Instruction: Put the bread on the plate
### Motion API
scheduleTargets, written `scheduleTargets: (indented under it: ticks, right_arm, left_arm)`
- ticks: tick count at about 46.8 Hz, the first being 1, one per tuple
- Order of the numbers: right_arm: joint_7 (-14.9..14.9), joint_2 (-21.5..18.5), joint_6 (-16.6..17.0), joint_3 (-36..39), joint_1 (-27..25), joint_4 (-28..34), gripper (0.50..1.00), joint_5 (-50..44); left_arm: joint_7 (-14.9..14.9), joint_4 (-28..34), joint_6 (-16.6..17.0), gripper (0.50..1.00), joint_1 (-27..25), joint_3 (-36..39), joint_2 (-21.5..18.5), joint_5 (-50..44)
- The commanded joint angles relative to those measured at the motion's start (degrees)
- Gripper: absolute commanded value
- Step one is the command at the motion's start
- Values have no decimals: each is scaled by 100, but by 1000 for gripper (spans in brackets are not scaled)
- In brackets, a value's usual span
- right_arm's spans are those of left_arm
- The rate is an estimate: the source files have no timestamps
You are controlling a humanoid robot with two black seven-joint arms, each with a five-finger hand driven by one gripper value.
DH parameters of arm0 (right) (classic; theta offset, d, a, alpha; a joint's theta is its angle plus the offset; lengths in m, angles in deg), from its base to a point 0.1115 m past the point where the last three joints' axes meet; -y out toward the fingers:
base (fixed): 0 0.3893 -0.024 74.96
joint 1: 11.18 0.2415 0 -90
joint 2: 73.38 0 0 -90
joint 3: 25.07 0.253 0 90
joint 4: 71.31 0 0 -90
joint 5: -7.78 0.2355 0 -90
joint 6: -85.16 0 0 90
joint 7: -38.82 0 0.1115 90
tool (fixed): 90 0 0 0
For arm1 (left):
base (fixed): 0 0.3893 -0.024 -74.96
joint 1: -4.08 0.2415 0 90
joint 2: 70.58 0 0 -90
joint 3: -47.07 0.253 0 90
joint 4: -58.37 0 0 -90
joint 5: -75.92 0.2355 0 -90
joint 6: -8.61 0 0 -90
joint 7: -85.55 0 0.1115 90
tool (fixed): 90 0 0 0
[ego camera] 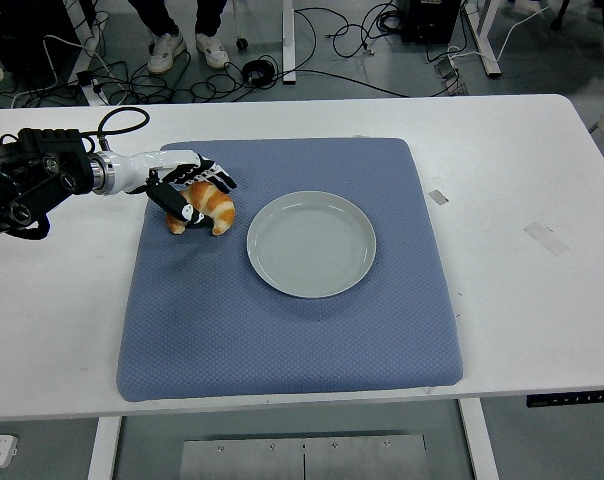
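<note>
Head view: white table (542, 180), blue mat (282, 320).

A blue quilted mat (282, 330) covers the middle of the white table (522, 300), its near edge close to the table's near edge. Two pale tape patches (438, 197) (546, 237) lie on the bare right side. Beyond the far edge, black cables (342, 40) sprawl across the floor beside a person's white shoes (187, 48).
</note>
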Motion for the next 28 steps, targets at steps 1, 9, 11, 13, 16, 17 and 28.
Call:
scheduleTargets:
  ticks: [1, 9, 11, 13, 16, 17, 28]
  right_arm:
    - [-2, 0, 1, 0, 2, 0, 1000, 0]
    - [-2, 0, 1, 0, 2, 0, 1000, 0]
    - [-2, 0, 1, -8, 2, 0, 1000, 0]
    - [7, 0, 1, 0, 2, 0, 1000, 0]
    - [7, 0, 1, 0, 2, 0, 1000, 0]
    - [7, 0, 1, 0, -6, 0, 1000, 0]
    - [-2, 0, 1, 0, -6, 0, 1000, 0]
  left_arm:
    - [1, -1, 7, 748, 0, 0, 8, 1]
    - [1, -1, -2, 666, -8, 0, 8, 1]
    - [1, -1, -2, 634, -8, 0, 8, 1]
    - [1, -1, -2, 607, -8, 0, 8, 1]
    - [-8, -1, -2, 568, -26, 0, -1, 1]
    - [-8, -1, -2, 566, -26, 0, -1, 1]
    - [-96, 8, -19, 564, -96, -26, -28, -17]
